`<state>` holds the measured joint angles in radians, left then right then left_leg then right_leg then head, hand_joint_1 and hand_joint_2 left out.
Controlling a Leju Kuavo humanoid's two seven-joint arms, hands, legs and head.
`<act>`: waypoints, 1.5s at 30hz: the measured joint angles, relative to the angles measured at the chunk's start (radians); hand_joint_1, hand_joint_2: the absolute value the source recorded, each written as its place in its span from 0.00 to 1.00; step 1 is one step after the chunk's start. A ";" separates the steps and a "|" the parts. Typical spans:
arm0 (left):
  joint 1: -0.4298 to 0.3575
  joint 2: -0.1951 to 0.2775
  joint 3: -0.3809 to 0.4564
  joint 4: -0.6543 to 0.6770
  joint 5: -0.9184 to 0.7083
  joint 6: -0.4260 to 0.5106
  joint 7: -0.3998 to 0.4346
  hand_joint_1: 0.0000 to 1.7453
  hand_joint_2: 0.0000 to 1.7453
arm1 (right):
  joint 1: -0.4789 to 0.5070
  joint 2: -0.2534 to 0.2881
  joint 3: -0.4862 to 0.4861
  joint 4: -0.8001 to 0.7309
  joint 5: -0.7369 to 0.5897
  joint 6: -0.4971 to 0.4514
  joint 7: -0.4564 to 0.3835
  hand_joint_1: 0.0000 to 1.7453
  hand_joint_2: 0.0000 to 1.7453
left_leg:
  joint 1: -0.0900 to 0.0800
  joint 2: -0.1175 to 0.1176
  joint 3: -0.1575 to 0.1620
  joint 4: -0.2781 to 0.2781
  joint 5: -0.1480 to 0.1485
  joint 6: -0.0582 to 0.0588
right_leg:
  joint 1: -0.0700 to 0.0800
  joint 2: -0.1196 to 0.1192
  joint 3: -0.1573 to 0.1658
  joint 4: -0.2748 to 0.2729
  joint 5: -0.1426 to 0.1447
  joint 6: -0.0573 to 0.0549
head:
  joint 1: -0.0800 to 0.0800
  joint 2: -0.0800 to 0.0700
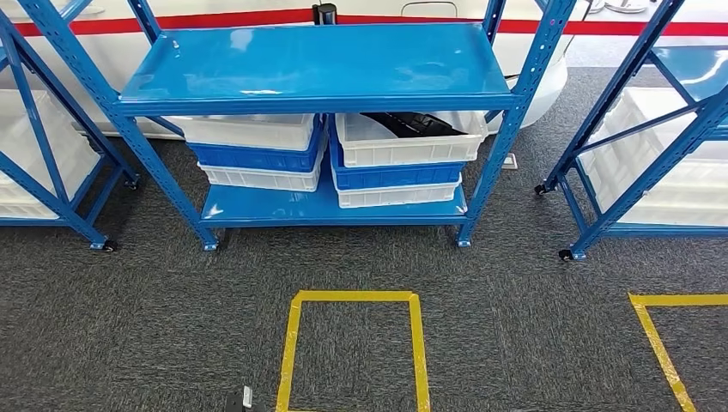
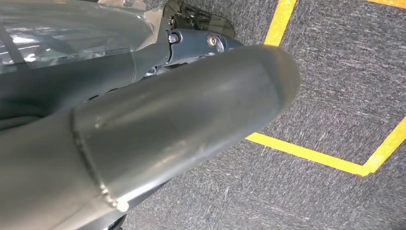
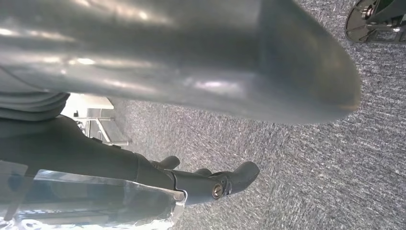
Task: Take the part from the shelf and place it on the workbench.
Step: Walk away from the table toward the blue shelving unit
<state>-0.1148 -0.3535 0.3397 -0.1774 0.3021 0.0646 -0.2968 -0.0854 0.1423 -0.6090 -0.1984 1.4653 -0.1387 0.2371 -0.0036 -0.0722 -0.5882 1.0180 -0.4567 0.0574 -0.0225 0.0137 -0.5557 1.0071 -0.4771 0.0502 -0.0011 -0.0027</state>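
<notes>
Head view, bottom edge first: yellow tape square [image 1: 354, 352] on the grey carpet [image 1: 129, 326], plus a second tape outline [image 1: 661, 343] cut off at lower right. So two tape marks.

Down at the wrists: left hand [image 2: 167, 120] hanging over the carpet, fingers mostly tucked behind the thick thumb, so can't tell whether spread or curled. Right hand [image 3: 167, 62] hanging too, dark fingers [image 3: 230, 179] loosely extended, apart from the thumb, holding nothing.

Further up, mid-frame: blue shelf [image 1: 318, 64], two levels. Six bins on the lower level in two stacks of three, white-blue-white each, so four white, two blue. Two more racks at the left and right edges.

Task thing: one black part [image 1: 412, 124], lying in the top white bin [image 1: 408, 150] of the right-hand stack, just right of centre, half hidden under the upper level.

Probably rigid plastic or metal, longish, not fragile-looking; weight hard to judge. Best guess: grab around the middle, reaching in low under the upper level.
</notes>
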 joint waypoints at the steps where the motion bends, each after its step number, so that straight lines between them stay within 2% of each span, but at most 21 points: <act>1: 0.000 0.000 -0.003 0.000 0.001 0.001 0.000 0.00 0.00 | 0.000 0.000 -0.001 0.000 0.000 -0.001 0.000 0.00 0.00 | -0.001 0.000 0.000 -0.001 -0.001 0.001 | -0.001 0.000 0.001 -0.002 0.000 0.001 | 0.000 0.000; 4: 0.000 0.000 -0.012 -0.002 0.005 0.002 0.000 0.00 0.00 | -0.001 0.001 -0.004 0.000 0.000 -0.003 0.000 0.00 0.00 | 0.003 0.003 0.015 -0.026 0.010 0.002 | 0.004 -0.002 -0.004 0.009 -0.009 0.003 | 0.000 0.000; 7: 0.001 0.000 -0.017 -0.002 0.011 0.004 -0.001 0.00 0.00 | -0.001 0.000 -0.005 0.000 0.000 -0.005 -0.002 0.00 0.00 | 0.010 0.009 0.026 -0.041 0.018 0.003 | 0.003 -0.005 -0.083 0.162 -0.079 -0.003 | 0.002 0.000; 9: 0.002 0.000 -0.019 -0.002 0.014 0.007 -0.001 0.00 0.00 | 0.002 0.000 -0.006 0.000 0.000 -0.006 -0.002 0.00 0.00 | 0.010 0.011 0.026 -0.040 0.016 0.003 | -0.001 -0.005 -0.134 0.258 -0.108 0.003 | 0.002 0.000; 10: 0.002 0.000 -0.019 -0.002 0.015 0.009 -0.001 0.00 0.00 | 0.003 -0.001 -0.007 0.000 0.000 -0.006 -0.002 0.00 0.00 | 0.011 0.011 0.026 -0.039 0.015 0.001 | -0.003 -0.005 -0.135 0.256 -0.101 0.012 | 0.003 0.000; 11: 0.002 0.000 -0.019 -0.002 0.016 0.010 -0.001 0.00 0.00 | 0.004 -0.002 -0.008 0.000 0.000 -0.007 -0.002 0.00 0.00 | 0.012 0.009 0.027 -0.038 0.013 -0.002 | -0.007 -0.005 -0.114 0.215 -0.079 0.024 | 0.003 0.000; 13: 0.002 0.000 -0.020 -0.002 0.018 0.010 -0.001 0.00 0.00 | 0.003 -0.003 -0.009 0.000 0.000 -0.007 -0.003 0.00 0.00 | 0.012 0.006 0.028 -0.030 0.004 -0.014 | -0.013 -0.002 -0.043 0.078 -0.028 0.042 | 0.005 0.000; 15: 0.002 0.000 -0.021 -0.002 0.020 0.011 -0.001 0.00 0.00 | 0.003 -0.003 -0.010 0.000 0.000 -0.008 -0.006 0.00 0.00 | 0.007 0.004 0.028 -0.021 -0.006 -0.028 | -0.013 0.002 -0.001 0.002 -0.004 0.031 | 0.004 0.000; 18: 0.002 0.000 -0.027 -0.004 0.025 0.014 -0.002 0.00 0.00 | 0.003 -0.002 -0.013 0.000 0.000 -0.010 -0.011 0.00 0.00 | 0.010 0.005 0.028 -0.014 -0.014 -0.038 | -0.010 -0.001 0.004 0.000 -0.004 -0.003 | 0.002 0.000; 20: 0.002 0.000 -0.034 -0.005 0.028 0.014 -0.002 0.00 0.00 | 0.004 -0.001 -0.014 0.000 0.000 -0.011 -0.013 0.00 0.00 | 0.015 0.026 0.010 0.029 -0.041 -0.046 | -0.010 -0.006 0.009 -0.002 -0.005 -0.019 | 0.000 0.000; 23: 0.002 0.001 -0.041 -0.006 0.034 0.015 -0.003 0.00 0.00 | 0.008 -0.001 -0.015 0.000 0.000 -0.012 -0.014 0.00 0.00 | 0.016 0.061 -0.091 0.219 -0.123 -0.055 | -0.004 -0.019 0.016 -0.002 -0.013 -0.034 | -0.002 0.000; 25: 0.002 0.001 -0.042 -0.007 0.035 0.016 -0.003 0.00 0.00 | 0.011 -0.001 -0.016 0.000 0.000 -0.012 -0.015 0.00 0.00 | 0.016 0.066 -0.135 0.280 -0.123 -0.052 | 0.000 -0.026 0.021 -0.002 -0.018 -0.040 | -0.002 0.000; 26: 0.002 0.001 -0.043 -0.007 0.035 0.016 -0.003 0.00 0.00 | 0.011 -0.001 -0.016 0.000 0.000 -0.012 -0.015 0.00 0.00 | 0.015 0.067 -0.127 0.250 -0.093 -0.048 | 0.002 -0.028 0.025 -0.002 -0.021 -0.041 | -0.002 0.000; 29: 0.001 0.001 -0.044 -0.008 0.036 0.016 -0.003 0.00 0.00 | 0.011 0.000 -0.017 0.000 0.000 -0.012 -0.016 0.00 0.00 | 0.009 0.078 -0.040 0.059 0.003 -0.026 | 0.008 -0.029 0.038 -0.002 -0.032 -0.036 | -0.001 0.000; 32: 0.001 0.001 -0.044 -0.009 0.039 0.016 -0.004 0.00 0.00 | 0.010 0.001 -0.017 0.000 0.000 -0.012 -0.017 0.00 0.00 | -0.003 0.080 -0.017 0.007 0.006 -0.016 | 0.012 -0.033 0.042 -0.006 -0.041 -0.021 | -0.001 0.000; 35: 0.002 0.000 -0.045 -0.010 0.043 0.017 -0.004 0.00 0.00 | 0.008 0.002 -0.018 0.000 0.000 -0.013 -0.017 0.00 0.00 | 0.003 0.071 0.006 -0.020 0.011 -0.004 | 0.012 -0.034 0.038 0.018 -0.058 -0.009 | -0.001 0.000; 38: 0.003 0.000 -0.046 -0.010 0.044 0.016 -0.005 0.00 0.00 | 0.010 0.001 -0.019 0.000 0.000 -0.014 -0.018 0.00 0.00 | 0.005 0.065 0.022 -0.029 0.007 0.006 | 0.010 -0.022 -0.062 0.195 -0.119 -0.010 | 0.004 0.000; 40: 0.003 0.000 -0.048 -0.010 0.046 0.017 -0.005 0.00 0.00 | 0.013 -0.001 -0.019 0.000 0.000 -0.014 -0.018 0.00 0.00 | 0.004 0.056 0.028 -0.029 0.000 0.006 | 0.008 -0.020 -0.118 0.268 -0.126 0.001 | 0.004 0.000; 41: 0.004 0.000 -0.048 -0.010 0.047 0.017 -0.005 0.00 0.00 | 0.014 -0.001 -0.020 0.000 0.000 -0.014 -0.017 0.00 0.00 | 0.005 0.052 0.033 -0.028 -0.005 0.004 | 0.007 -0.020 -0.118 0.248 -0.105 0.011 | 0.005 0.000; 43: 0.004 0.000 -0.050 -0.010 0.047 0.017 -0.005 0.00 0.00 | 0.015 -0.003 -0.020 0.000 0.000 -0.014 -0.017 0.00 0.00 | 0.005 0.046 0.048 -0.027 -0.016 -0.004 | 0.000 -0.020 -0.070 0.119 -0.034 0.030 | 0.005 0.000; 45: 0.003 0.000 -0.050 -0.010 0.047 0.017 -0.005 0.00 0.00 | 0.014 -0.004 -0.020 0.000 -0.001 -0.014 -0.018 0.00 0.00 | 0.001 0.044 0.058 -0.024 -0.031 -0.015 | 0.000 -0.019 -0.022 0.014 0.010 0.026 | 0.006 0.000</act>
<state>-0.1113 -0.3536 0.2898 -0.1876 0.3487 0.0813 -0.3017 -0.0712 0.1378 -0.6291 -0.1983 1.4648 -0.1526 0.2195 -0.0027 -0.0278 -0.5303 0.9937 -0.4874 0.0426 -0.0230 -0.0050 -0.5777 1.0208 -0.4672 0.0762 0.0052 -0.0027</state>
